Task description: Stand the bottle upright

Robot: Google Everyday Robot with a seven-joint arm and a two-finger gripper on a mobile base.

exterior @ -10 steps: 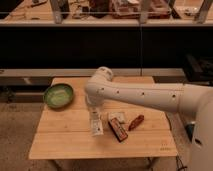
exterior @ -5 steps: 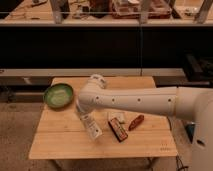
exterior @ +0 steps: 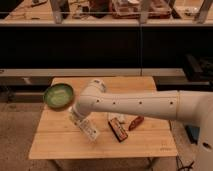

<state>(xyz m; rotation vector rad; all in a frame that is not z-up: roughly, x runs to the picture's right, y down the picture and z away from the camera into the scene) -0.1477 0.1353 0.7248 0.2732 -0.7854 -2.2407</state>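
My gripper is white with dark marks. It is tilted, its lower end pointing down-right over the left middle of the wooden table (exterior: 60,142). My gripper (exterior: 78,118) is at the end of the white arm that reaches in from the right. It is shut, with no bottle in it.
A green bowl (exterior: 58,95) stands at the table's back left corner. A small white packet (exterior: 114,118), a dark brown bar (exterior: 119,131) and a reddish-brown item (exterior: 136,122) lie just right of the gripper. Dark shelving runs behind the table.
The gripper has swung left, going from nearly vertical to clearly tilted. The packet, bar and bowl have not moved.
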